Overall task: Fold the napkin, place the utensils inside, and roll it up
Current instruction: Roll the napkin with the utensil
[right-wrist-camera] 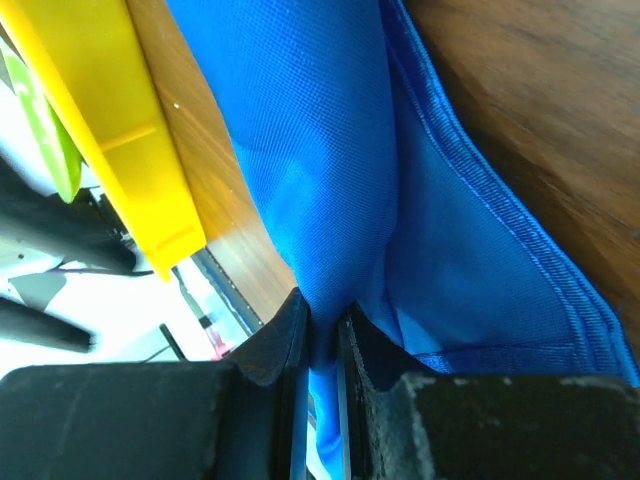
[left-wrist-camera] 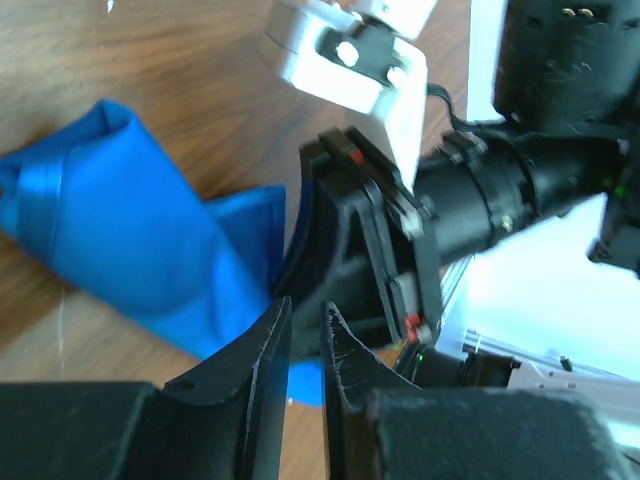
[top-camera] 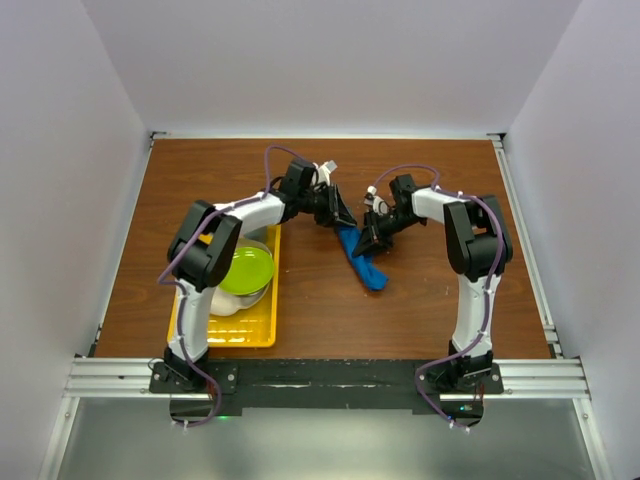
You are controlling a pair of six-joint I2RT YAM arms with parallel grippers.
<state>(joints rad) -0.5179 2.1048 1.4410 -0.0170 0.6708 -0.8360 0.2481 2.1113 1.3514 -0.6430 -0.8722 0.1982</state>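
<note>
On the table (top-camera: 450, 200), just right of the yellow tray (top-camera: 250, 332), the napkin (top-camera: 365, 265) lay bunched in a long crumpled strip between the two arms. The right gripper (right-wrist-camera: 322, 315) was pinched on a fold of it. The left gripper (left-wrist-camera: 305, 320) had its fingers nearly together above the cloth, with none caught between them. We judged the cloth light, limp and quick to slump (no stiffness to keep a crease), so it looked best taken along its stitched hem (right-wrist-camera: 520, 250) or at its corners and drawn flat. The fork showed in none of the views.
</note>
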